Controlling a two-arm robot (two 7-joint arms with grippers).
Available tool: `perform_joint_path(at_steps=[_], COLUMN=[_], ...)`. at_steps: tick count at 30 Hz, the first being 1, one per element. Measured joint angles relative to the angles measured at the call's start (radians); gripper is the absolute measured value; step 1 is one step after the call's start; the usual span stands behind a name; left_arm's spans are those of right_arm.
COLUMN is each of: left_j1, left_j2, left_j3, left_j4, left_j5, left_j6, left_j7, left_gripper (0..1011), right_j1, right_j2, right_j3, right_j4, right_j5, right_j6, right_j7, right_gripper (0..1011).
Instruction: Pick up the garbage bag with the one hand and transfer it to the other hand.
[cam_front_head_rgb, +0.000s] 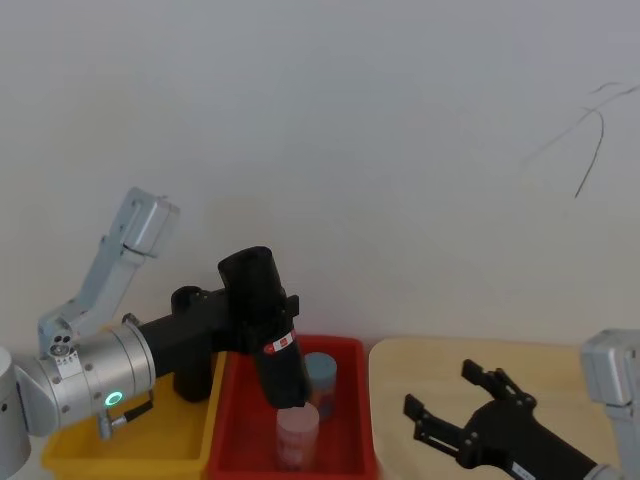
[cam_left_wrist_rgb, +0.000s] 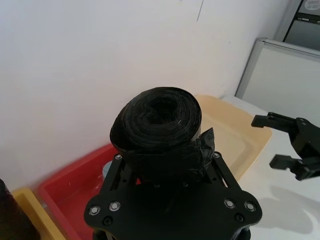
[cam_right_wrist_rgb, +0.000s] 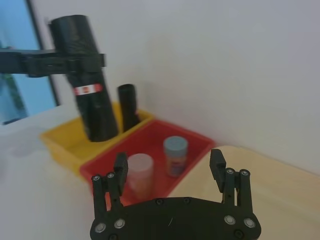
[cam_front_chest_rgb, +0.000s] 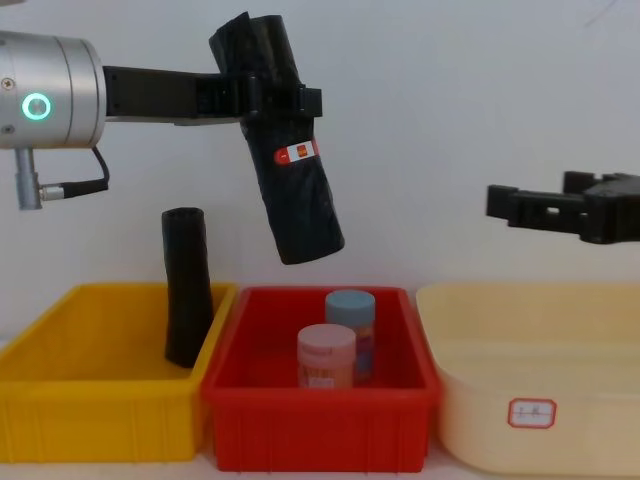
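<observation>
While the left gripper's (cam_front_chest_rgb: 278, 100) fingers (cam_front_chest_rgb: 308, 101) clamp the tilted garbage bag (cam_front_chest_rgb: 295, 190), the red bin (cam_front_chest_rgb: 320, 425) beneath them holds a pink jar (cam_front_chest_rgb: 326, 357) and a blue jar (cam_front_chest_rgb: 351, 305). The yellow bin (cam_front_chest_rgb: 100, 425) beside it holds a slim black roll (cam_front_chest_rgb: 187, 290). The right gripper's (cam_front_head_rgb: 440, 388) fingers gape above a beige tub (cam_front_chest_rgb: 530, 345).

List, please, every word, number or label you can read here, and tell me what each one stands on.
No text here is legible.
Red-and-white sticker on the garbage bag, held by the left gripper: print too small to read.
Red-bordered white label on the beige tub, under the open right gripper: marks too small to read.
Paper label on the pink-lidded jar in the red bin: blurred.
</observation>
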Motion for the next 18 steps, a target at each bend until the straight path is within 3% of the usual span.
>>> perform_joint_path(at_steps=[10,18], left_j1=[0.0,0.0], left_j2=[-0.001,-0.001], left_j3=[0.001,0.002], left_j4=[-0.001,-0.001], left_j5=[0.0,0.0], left_j6=[0.0,0.001], left_j7=[0.0,0.0], left_gripper=[442,442], right_j1=[0.08,0.17], right_j2=[0.027,0.02], right_j3=[-0.047,-0.109], right_j4=[0.011,0.054], right_j5=[0.063,0.096], right_j6=[0.082,0.143], right_j7=[0.118,0.206], right_gripper=[1001,1001])
